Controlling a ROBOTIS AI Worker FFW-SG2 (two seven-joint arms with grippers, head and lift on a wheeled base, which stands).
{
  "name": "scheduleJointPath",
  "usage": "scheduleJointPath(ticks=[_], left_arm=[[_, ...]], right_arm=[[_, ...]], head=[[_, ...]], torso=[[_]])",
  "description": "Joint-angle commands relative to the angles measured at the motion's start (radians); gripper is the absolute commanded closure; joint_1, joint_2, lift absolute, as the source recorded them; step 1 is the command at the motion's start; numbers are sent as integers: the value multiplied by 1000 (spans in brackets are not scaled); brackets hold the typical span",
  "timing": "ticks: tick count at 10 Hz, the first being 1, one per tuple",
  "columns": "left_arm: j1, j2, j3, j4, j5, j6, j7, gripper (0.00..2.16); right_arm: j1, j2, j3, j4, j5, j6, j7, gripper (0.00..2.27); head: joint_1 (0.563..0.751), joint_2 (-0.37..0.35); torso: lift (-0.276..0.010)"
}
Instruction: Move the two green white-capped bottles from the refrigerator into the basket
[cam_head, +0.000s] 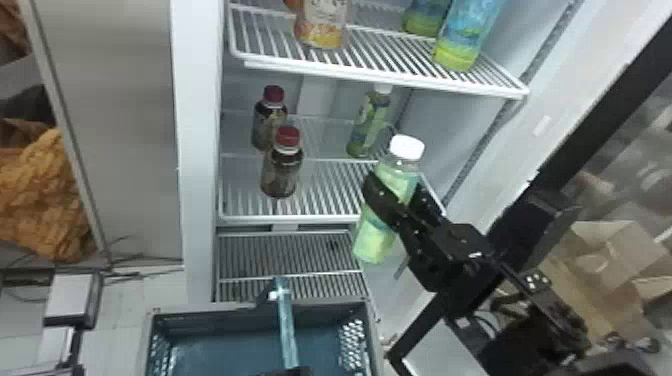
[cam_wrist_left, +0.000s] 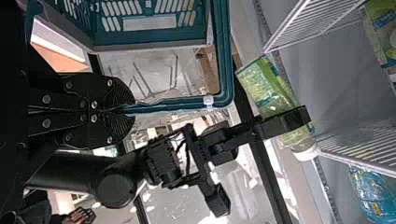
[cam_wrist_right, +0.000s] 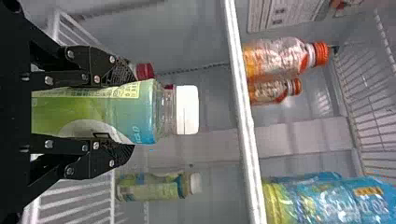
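My right gripper (cam_head: 397, 192) is shut around the middle of a green white-capped bottle (cam_head: 376, 235), held tilted at the refrigerator's open front. In the right wrist view, the gripper (cam_wrist_right: 126, 112) has one finger on each side of that bottle (cam_wrist_right: 93, 112). The other green white-capped bottle (cam_head: 370, 120) stands farther back on the middle shelf. Below is the basket (cam_head: 260, 306), with its teal handle (cam_head: 287, 325) raised across it. My left gripper (cam_head: 286, 371) is at the bottom edge by the handle; in the left wrist view, the gripper (cam_wrist_left: 128, 110) is shut on the handle (cam_wrist_left: 173, 106).
Two dark red-capped bottles (cam_head: 282, 165) stand on the middle shelf's left side. The upper shelf (cam_head: 380, 55) holds an orange-labelled bottle (cam_head: 322, 25) and blue-green bottles (cam_head: 462, 40). A white cabinet side wall (cam_head: 200, 150) bounds the left; the dark-framed door (cam_head: 600, 105) stands at the right.
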Motion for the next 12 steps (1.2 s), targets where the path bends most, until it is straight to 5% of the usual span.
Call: scheduleJointPath(ticks=[1,12], left_arm=[[2,0,2,0,-2,0,0,1134],[10,-2,10,0,-12,0,0,1134]], right_arm=[[40,4,12,-31,-13,7,7,838],[279,38,40,-161,-129,189,16,841]], head=[[695,-350],[695,-350]], torso=[[-263],[-263]])
